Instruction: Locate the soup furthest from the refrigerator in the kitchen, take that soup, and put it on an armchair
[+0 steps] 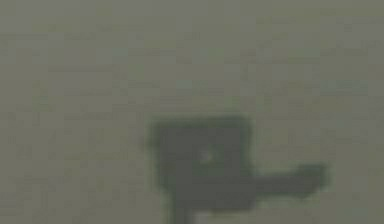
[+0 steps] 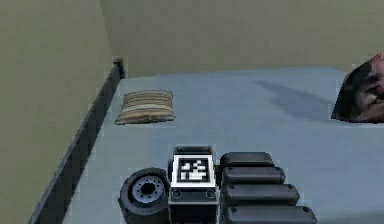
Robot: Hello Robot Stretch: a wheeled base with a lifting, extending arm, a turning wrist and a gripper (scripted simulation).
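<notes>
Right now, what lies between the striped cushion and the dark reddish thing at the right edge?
Nothing: the arm side view shows bare blue-grey surface between striped cushion and dark reddish thing.

In the arm side view a wide blue-grey surface (image 2: 250, 120) lies bare across the middle and right of the frame, leaving open room up to the back wall (image 2: 230, 35) at the top. In the way there are a flat striped cushion (image 2: 147, 106) at upper left of centre, just beside the dark rail (image 2: 85, 135) slanting along the surface's left edge, and a dark reddish lump (image 2: 362, 90) at the right edge. In the forward view a plain greenish wall (image 1: 120, 60) stands ahead.
</notes>
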